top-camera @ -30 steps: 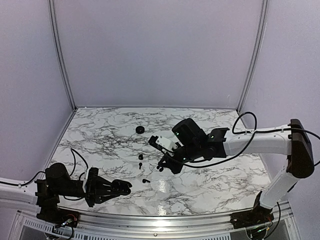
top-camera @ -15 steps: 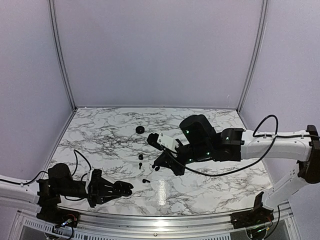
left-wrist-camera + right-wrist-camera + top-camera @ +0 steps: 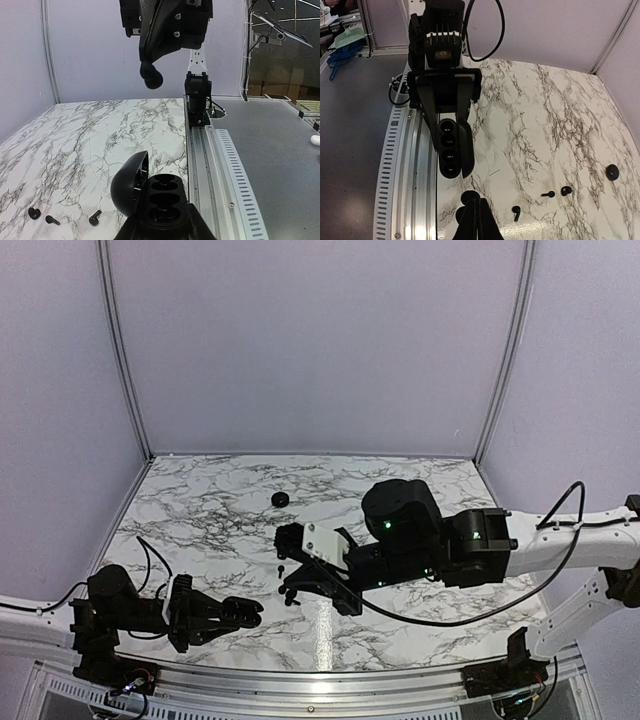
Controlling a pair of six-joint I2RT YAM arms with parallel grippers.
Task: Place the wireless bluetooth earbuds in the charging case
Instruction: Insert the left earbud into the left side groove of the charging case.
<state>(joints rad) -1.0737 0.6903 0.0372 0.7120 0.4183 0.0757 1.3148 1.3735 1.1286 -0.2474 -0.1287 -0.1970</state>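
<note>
Earbud between right jaws

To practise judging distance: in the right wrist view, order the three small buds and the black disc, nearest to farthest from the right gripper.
1. Curved bud, beside the right gripper.
2. Stemmed bud, farther right.
3. Round bud, next to it.
4. Black disc, far right.

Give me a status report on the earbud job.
Left gripper shut on open charging case. Right gripper shut on one earbud, short of case. Three earbuds loose on table. Path clear.
</note>
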